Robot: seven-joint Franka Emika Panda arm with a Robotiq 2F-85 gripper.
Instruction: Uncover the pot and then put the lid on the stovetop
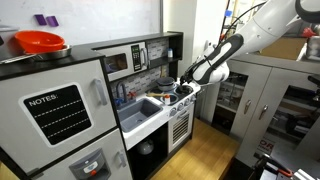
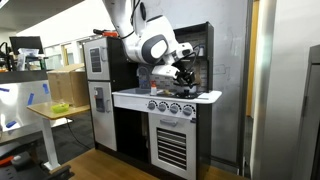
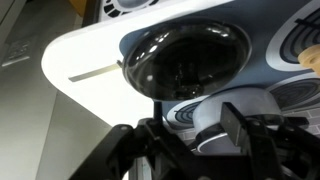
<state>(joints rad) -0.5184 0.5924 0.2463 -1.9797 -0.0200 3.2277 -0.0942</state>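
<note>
Apparently the lid (image 3: 185, 60) already lies flat on the stovetop (image 3: 85, 55), beside a burner ring (image 3: 300, 35); the gripper (image 3: 185, 140) hovers just above it, jaws parted and empty. The pot I can pick out from here, and only backing away seems left.

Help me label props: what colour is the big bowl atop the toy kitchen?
The bowl is red-orange, clearest in an exterior view.

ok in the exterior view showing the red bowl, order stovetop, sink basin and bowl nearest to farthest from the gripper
1. stovetop, just beneath the gripper
2. sink basin, next to it
3. red bowl, atop the fridge
</note>
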